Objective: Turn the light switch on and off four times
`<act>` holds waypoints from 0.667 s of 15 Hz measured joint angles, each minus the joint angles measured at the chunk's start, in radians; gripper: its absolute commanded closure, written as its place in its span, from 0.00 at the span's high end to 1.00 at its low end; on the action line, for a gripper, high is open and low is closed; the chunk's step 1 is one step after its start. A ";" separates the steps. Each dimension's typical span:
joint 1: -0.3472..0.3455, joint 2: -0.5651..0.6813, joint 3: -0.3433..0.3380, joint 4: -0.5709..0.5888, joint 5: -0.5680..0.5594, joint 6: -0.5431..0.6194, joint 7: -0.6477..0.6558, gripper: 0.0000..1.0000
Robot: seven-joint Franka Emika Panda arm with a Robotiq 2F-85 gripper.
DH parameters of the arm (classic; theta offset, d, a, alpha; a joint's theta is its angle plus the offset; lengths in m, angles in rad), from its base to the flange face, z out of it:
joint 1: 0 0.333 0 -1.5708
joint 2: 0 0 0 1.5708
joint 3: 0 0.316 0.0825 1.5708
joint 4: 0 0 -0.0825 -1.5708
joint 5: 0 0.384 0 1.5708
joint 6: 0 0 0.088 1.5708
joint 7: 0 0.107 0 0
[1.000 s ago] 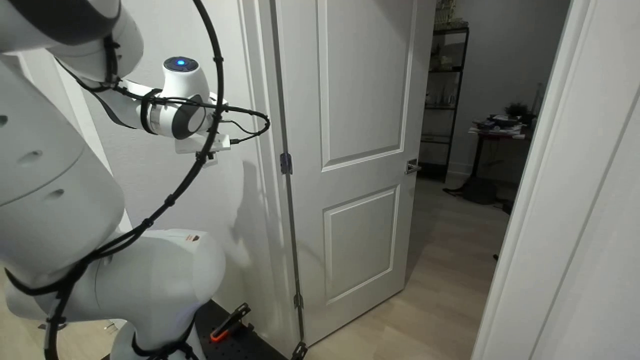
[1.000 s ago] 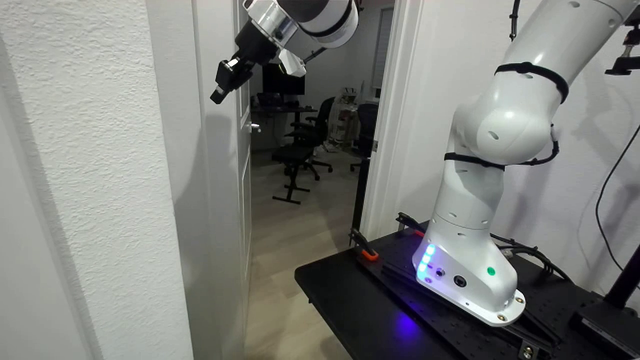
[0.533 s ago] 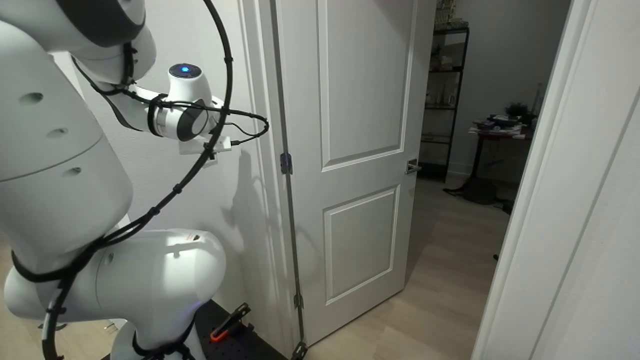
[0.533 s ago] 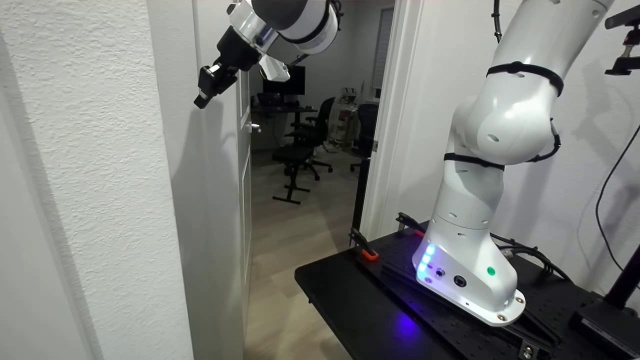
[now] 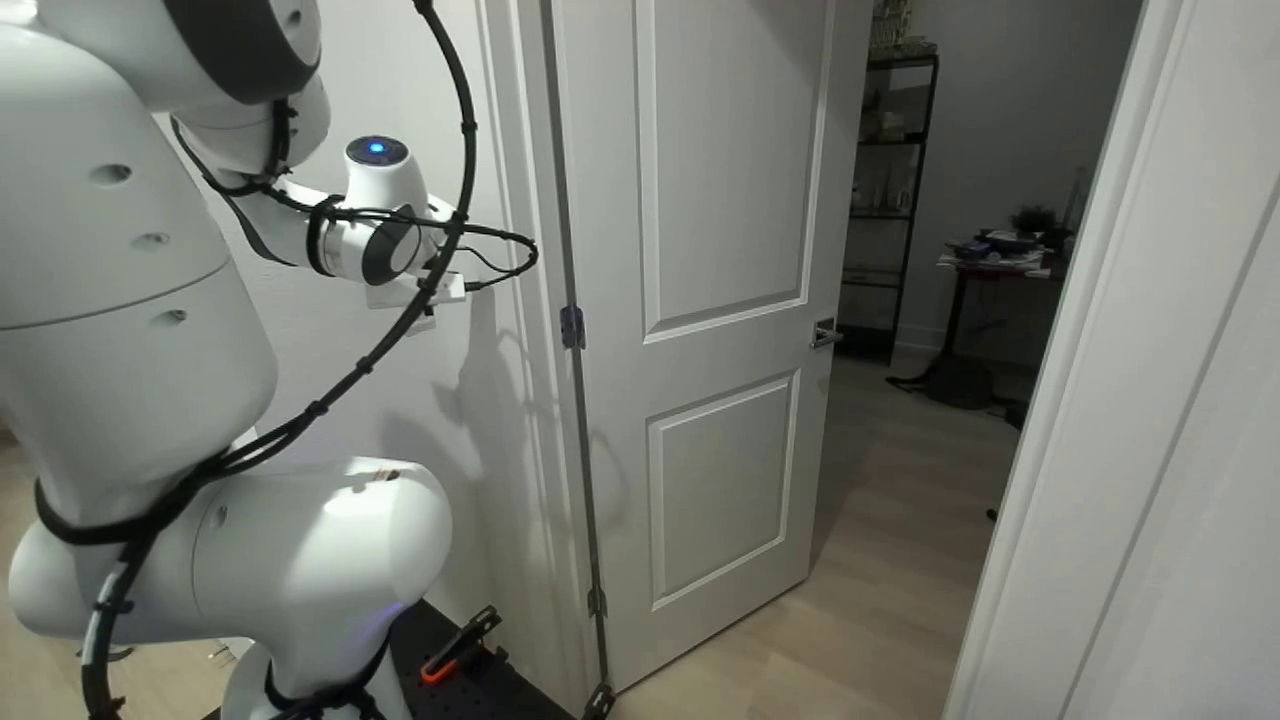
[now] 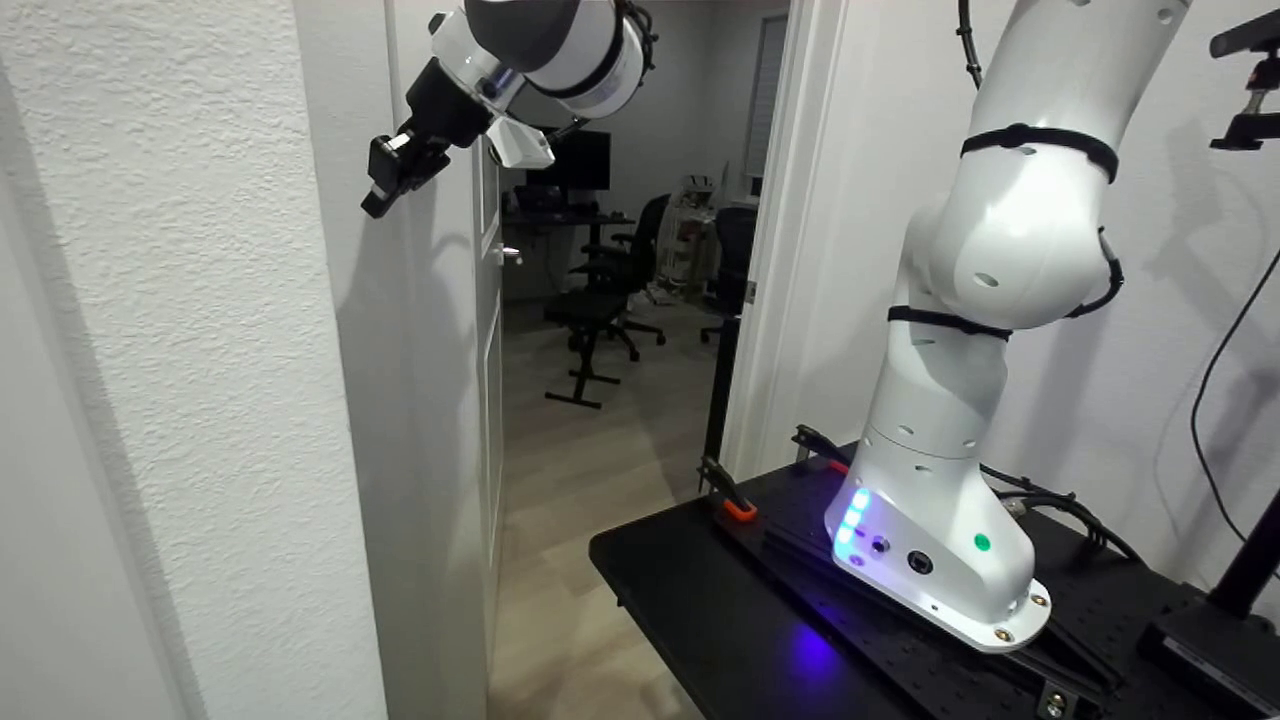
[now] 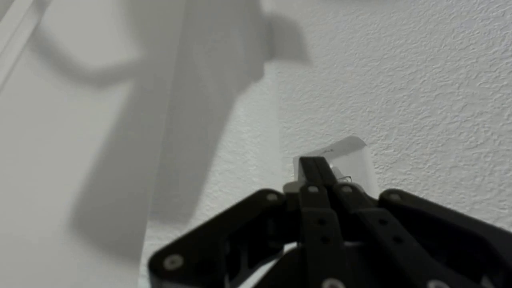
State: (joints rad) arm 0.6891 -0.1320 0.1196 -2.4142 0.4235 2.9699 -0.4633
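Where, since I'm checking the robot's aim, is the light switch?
In the wrist view, the light switch is just right of centre on the rough wall, partly hidden behind the shut gripper.

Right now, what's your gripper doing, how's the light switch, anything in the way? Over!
Gripper shut, holding nothing. Light switch plate partly hidden behind gripper in wrist view; contact unclear. No other obstacle seen.

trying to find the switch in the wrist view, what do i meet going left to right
White moulding at the upper left, smooth white surface, broad shadow, switch plate partly behind the gripper, textured wall at the right edge.
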 measured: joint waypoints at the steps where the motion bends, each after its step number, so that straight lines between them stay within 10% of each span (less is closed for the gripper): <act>1: 0.000 0.008 0.000 0.007 0.000 0.006 0.000 0.00; 10: 0.003 0.074 0.004 0.073 0.004 0.023 0.000 0.00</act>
State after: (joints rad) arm 0.6925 -0.0578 0.1241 -2.3414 0.4278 2.9927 -0.4629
